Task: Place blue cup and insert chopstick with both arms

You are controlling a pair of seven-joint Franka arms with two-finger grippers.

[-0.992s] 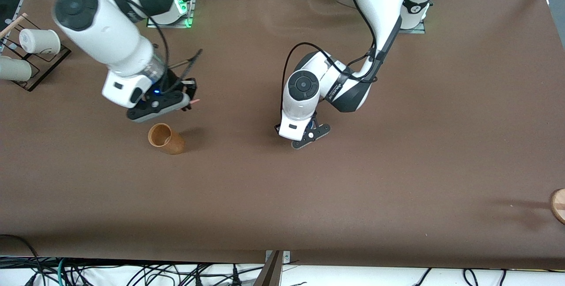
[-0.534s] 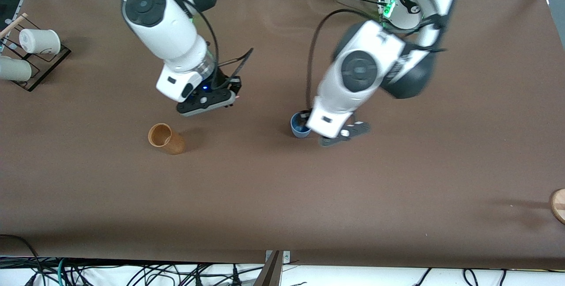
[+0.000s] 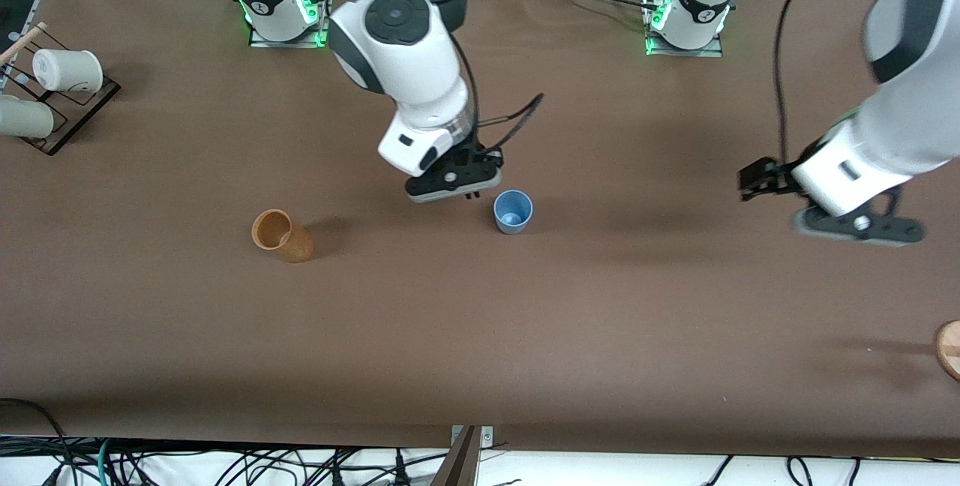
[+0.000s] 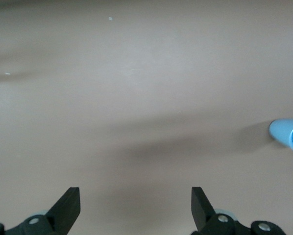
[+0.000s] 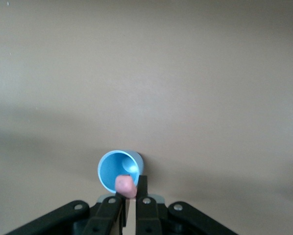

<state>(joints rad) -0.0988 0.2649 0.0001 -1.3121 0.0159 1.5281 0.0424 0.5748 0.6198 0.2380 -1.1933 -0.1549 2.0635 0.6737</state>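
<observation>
The blue cup [image 3: 513,211] is small, plain light blue, tapered and handleless. It stands upright with its mouth open, near the middle of the tabletop [image 3: 480,336], well clear of every edge and corner. The chopstick [image 5: 125,185] shows only as a pink end, clamped in the right pincer [image 5: 129,203] still high above the table.
</observation>
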